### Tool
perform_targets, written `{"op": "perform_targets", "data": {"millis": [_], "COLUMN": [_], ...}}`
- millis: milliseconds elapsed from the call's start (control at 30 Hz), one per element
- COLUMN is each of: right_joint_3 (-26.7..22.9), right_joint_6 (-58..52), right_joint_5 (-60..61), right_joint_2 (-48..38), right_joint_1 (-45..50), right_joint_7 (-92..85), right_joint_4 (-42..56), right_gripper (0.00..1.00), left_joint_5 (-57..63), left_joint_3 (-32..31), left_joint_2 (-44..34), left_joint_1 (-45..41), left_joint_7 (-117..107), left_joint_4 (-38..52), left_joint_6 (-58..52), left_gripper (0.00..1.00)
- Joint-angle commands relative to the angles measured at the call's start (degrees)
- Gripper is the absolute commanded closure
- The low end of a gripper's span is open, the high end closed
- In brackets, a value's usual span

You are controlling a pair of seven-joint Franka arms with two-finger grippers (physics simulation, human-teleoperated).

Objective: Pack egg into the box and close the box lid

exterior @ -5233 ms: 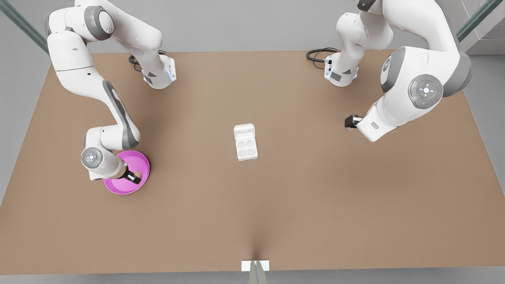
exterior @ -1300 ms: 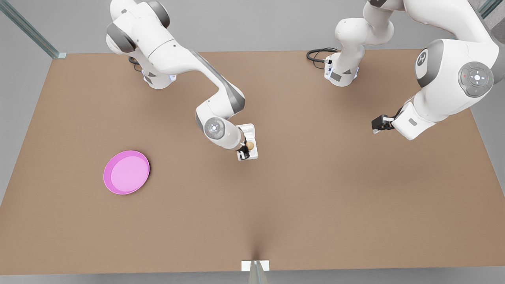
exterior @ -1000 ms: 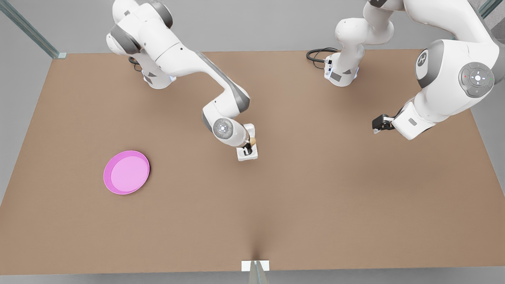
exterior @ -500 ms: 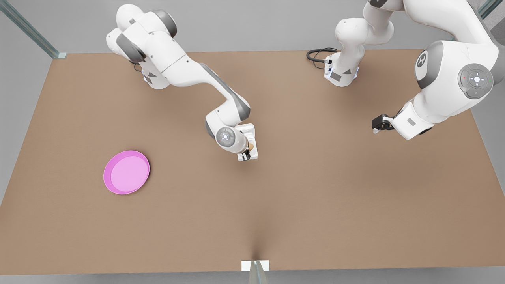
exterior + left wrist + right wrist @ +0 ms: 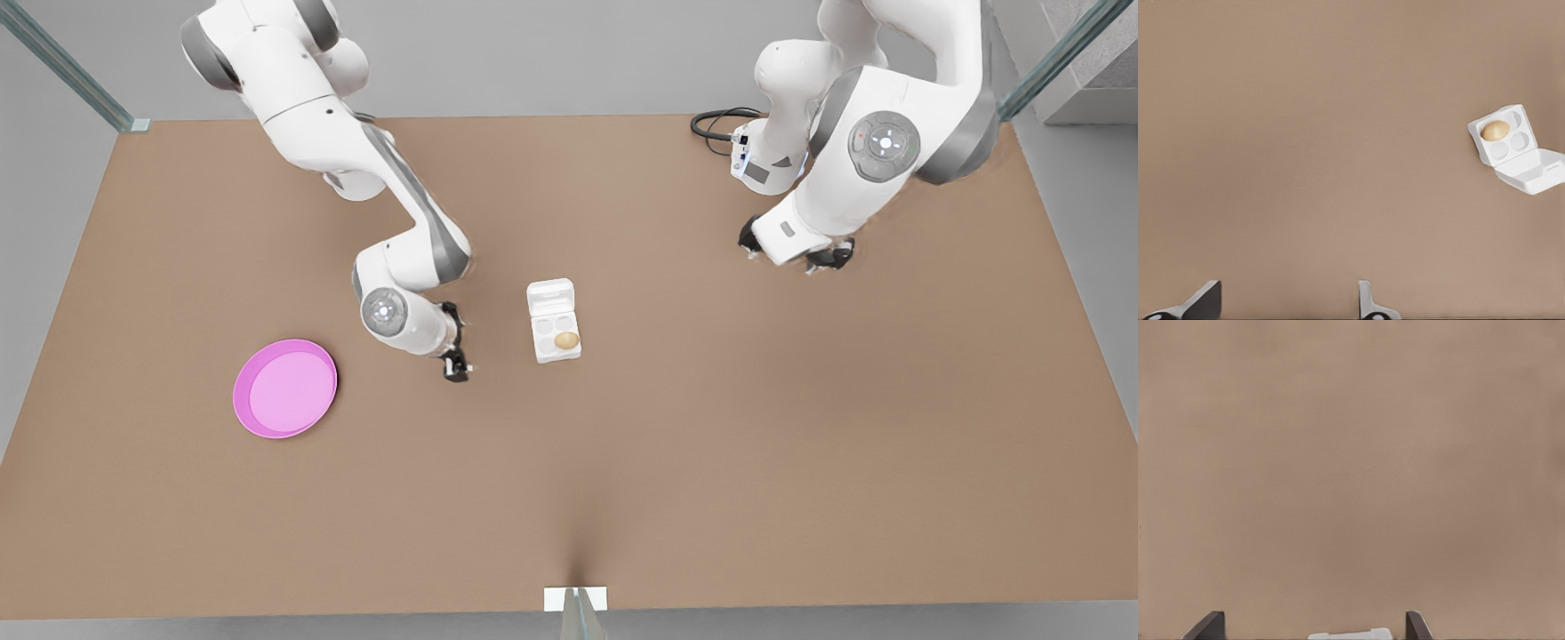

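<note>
The tan egg (image 5: pixel 566 340) lies in the near cup of the white box (image 5: pixel 555 348) on the front view's right side. The box lid (image 5: pixel 550 295) stands open, flat on the table behind the tray. My left gripper (image 5: pixel 456 367) hangs open and empty over bare table, to the front view's left of the box. In the left wrist view the egg (image 5: pixel 1495 130) sits in the box (image 5: pixel 1507 143) with the box lid (image 5: pixel 1533 171) spread beside it, far from my fingertips (image 5: pixel 1202 304). My right gripper (image 5: pixel 829 259) is open at the far right; its fingertips (image 5: pixel 1207 626) frame bare table.
A round pink plate (image 5: pixel 285 388) lies near the front view's left side of the brown table (image 5: pixel 711 444). Both arm bases and a black cable (image 5: pixel 716 123) are at the far edge. A white sliver (image 5: pixel 1350 634) shows between the right fingers; I cannot tell what it is.
The left gripper let go of the egg, which now rests in a cup, and drew back to the front view's left. The right arm swung inward toward the table's middle.
</note>
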Motion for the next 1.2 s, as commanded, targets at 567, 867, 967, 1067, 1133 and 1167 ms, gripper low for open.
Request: {"op": "perform_targets", "data": {"millis": [567, 867, 967, 1067, 1133, 1167], "right_joint_3": [-0.1, 0.2, 0.2, 0.2, 0.2, 0.2], "right_joint_6": [-28.3, -28.6, -28.7, -28.6, -28.6, -28.6], "right_joint_5": [-13.5, -11.9, -11.9, -11.9, -11.9, -11.9], "right_joint_2": [-5.2, -3.6, -3.6, -3.5, -3.0, -2.9], "right_joint_1": [-25.0, -23.8, -23.9, -23.8, -23.8, -23.8], "right_joint_7": [-110.9, -101.9, -101.9, -101.9, -101.9, -101.9], "right_joint_4": [21.2, 21.5, 21.4, 21.2, 21.2, 21.2], "right_gripper": [0.0, 0.0, 0.0, 0.0, 0.0, 0.0], "left_joint_5": [25.0, 26.1, 27.4, 28.3, 28.3, 28.7], "left_joint_3": [-9.7, -9.6, -9.6, -9.6, -9.6, -9.6], "left_joint_2": [31.6, 34.1, 34.3, 34.5, 34.5, 34.5], "left_joint_1": [-29.7, -27.1, -25.1, -23.8, -23.1, -22.7], "left_joint_7": [-96.6, -92.8, -91.7, -90.8, -90.3, -89.9], "left_joint_4": [-3.8, -4.0, -3.7, -3.6, -3.5, -3.4], "left_joint_6": [29.1, 29.5, 29.7, 29.8, 29.8, 29.9], "left_gripper": [0.01, 0.01, 0.01, 0.01, 0.01, 0.01]}}
